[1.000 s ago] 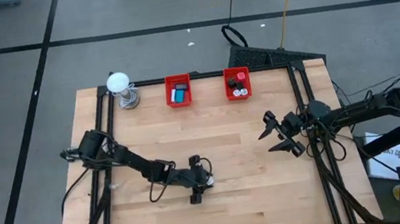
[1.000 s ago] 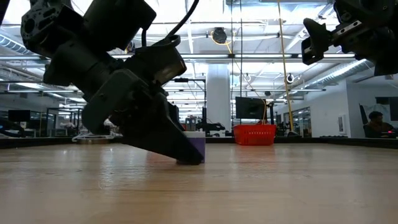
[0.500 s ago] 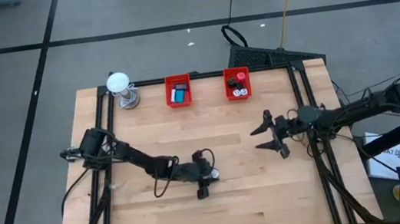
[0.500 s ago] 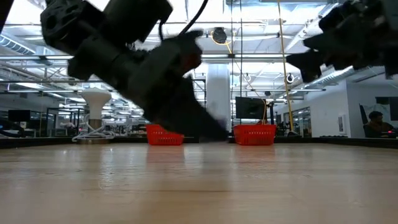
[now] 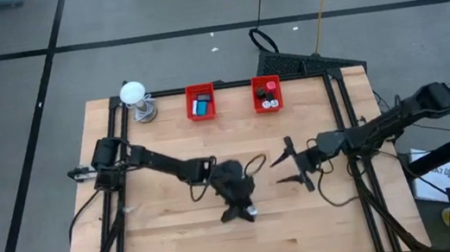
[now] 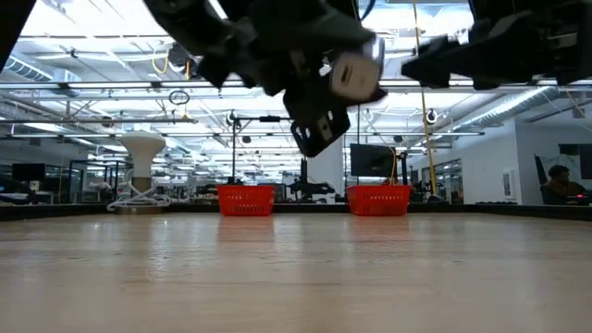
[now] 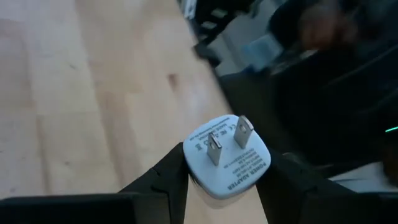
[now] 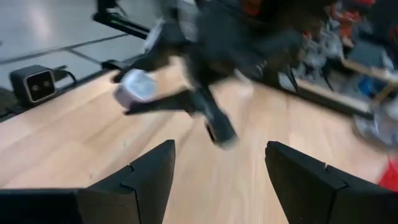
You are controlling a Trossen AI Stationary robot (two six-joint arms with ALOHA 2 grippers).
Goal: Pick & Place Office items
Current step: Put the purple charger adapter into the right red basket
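Overhead, the left gripper [image 5: 249,212] hangs mid-tabletop [image 5: 170,238], the right gripper [image 5: 289,163] spread empty nearby. Level view: the white plug adapter [image 6: 356,69] rides high. Left wrist: fingers [image 7: 163,177] pinch its rounded edges, so it could slip free.

Robotics lab, taped floor [image 5: 45,80], ceiling pipes [image 6: 83,88]

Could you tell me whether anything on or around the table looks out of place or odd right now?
Nothing looks spilled or damaged. The one unusual sight is the white plug adapter, clamped in the left gripper above the bare wood with its two metal prongs pointing out. The two red bins sit squarely at the table's far edge.
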